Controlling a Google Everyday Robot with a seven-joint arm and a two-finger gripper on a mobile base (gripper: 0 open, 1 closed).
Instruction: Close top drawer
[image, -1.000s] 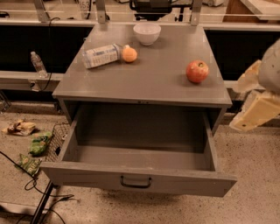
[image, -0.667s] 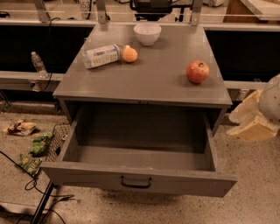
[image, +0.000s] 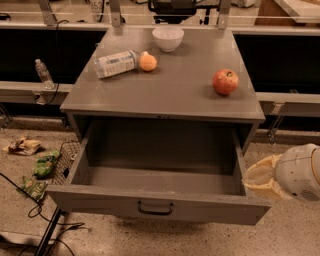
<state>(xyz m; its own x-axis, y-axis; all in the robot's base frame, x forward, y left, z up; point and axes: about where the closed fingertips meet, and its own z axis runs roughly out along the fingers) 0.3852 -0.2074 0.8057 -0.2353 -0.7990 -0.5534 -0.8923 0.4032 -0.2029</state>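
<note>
The top drawer (image: 105, 201) of the grey metal cabinet is pulled far out toward me, and its inside is empty. Its flat front carries one dark loop handle (image: 155, 208) at centre. My gripper (image: 261, 179), cream-coloured on a white wrist, is low at the right. It hangs just outside the drawer's right side wall, near the right front corner, at about the height of the drawer's rim. I cannot tell whether it touches the drawer.
On the cabinet top (image: 170, 85) are a white bowl (image: 168, 37), a lying plastic bottle (image: 116, 63), an orange (image: 147, 62) and a red apple (image: 225, 81). Snack bags (image: 45, 164), a wire basket and cables lie on the floor at left. A water bottle (image: 43, 73) stands on the left ledge.
My gripper has moved down and to the left, from beside the cabinet top's right edge to beside the drawer's right front corner. The drawer has not moved.
</note>
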